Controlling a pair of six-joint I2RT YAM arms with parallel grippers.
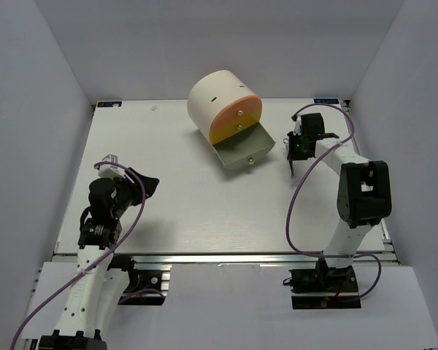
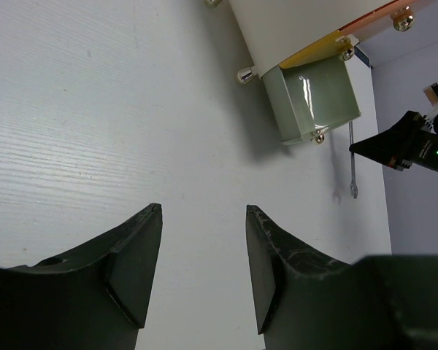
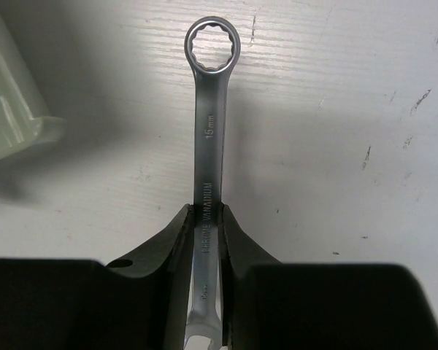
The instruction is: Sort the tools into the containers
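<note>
Clamping the stiff, slick spanner [image 3: 206, 124] by its shank, the right gripper [image 3: 206, 213] likely needs firm pressure; the left gripper [image 2: 204, 215] hangs parted

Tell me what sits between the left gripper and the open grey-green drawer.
Nothing. The left wrist view shows only bare white tabletop between the left gripper and the grey-green brass-knobbed drawer.

Looks like a robotics lab test cell to me: white tabletop [image 1: 168, 211] boxed in by plain pale walls [image 1: 29, 109] at 9, 12 and 3 o'clock. At 6 o'clock there's an aluminium rail [image 1: 226, 259], plus a bolted-down left arm [image 1: 95, 215] and right arm [image 1: 361, 193] trailing purple cables [image 1: 289, 219].
</note>
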